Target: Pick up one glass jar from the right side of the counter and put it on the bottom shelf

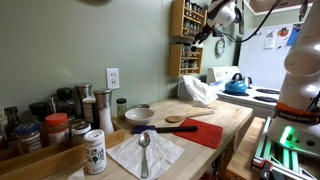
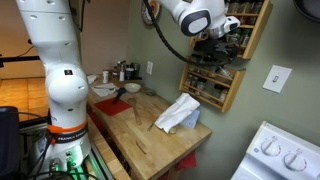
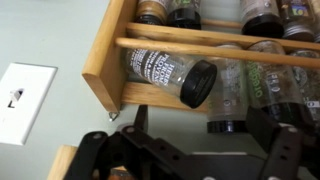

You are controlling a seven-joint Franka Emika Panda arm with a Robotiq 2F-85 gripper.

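The wooden wall rack [image 1: 188,40] [image 2: 228,62] holds several tiers of small spice jars. My gripper [image 1: 214,33] [image 2: 214,44] is up at the rack, well above the light-wood counter [image 1: 222,118] [image 2: 150,140]. In the wrist view, a glass jar with a black lid [image 3: 166,72] lies tilted on a tier at the rack's end, behind a wooden rail. My gripper [image 3: 200,135] is open, and its dark fingers are spread below that jar. Another black-lidded jar [image 3: 226,105] stands between the fingers without touching them. I cannot tell which tier this is.
Several jars and shakers [image 1: 60,125] [image 2: 125,70] stand at the counter's far end. On the counter are a bowl [image 1: 139,116], a wooden spoon [image 1: 180,119], a red cutting board [image 1: 200,133], a white cloth [image 1: 198,92] [image 2: 180,112], and a metal spoon on a napkin [image 1: 145,152]. A light switch [image 3: 22,95] [image 2: 277,77] is beside the rack.
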